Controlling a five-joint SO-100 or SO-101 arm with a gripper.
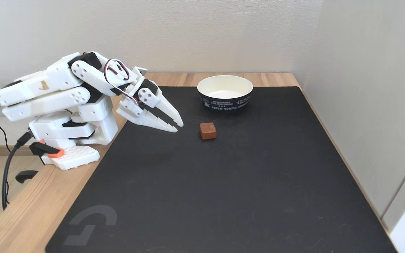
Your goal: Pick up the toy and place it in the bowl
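The toy [207,130] — a small reddish-brown matte cube with softly rounded edges — sits on the black desk mat [223,182], just in front of the round paper bowl [225,92], cream-white inside and dark navy outside with white print, the two near but apart. My white two-finger gripper [178,125] hangs to the cube's left in the fixed view, tips angled down toward it, grasping nothing; the fingers look nearly together, a thin dark gap between them. If I come in this narrow, I judge the tips would shove the cube away — possibly against the bowl — rather than straddle it. How high my tips ride above the mat is hard to make out, and the bowl's print is too small to read fully.
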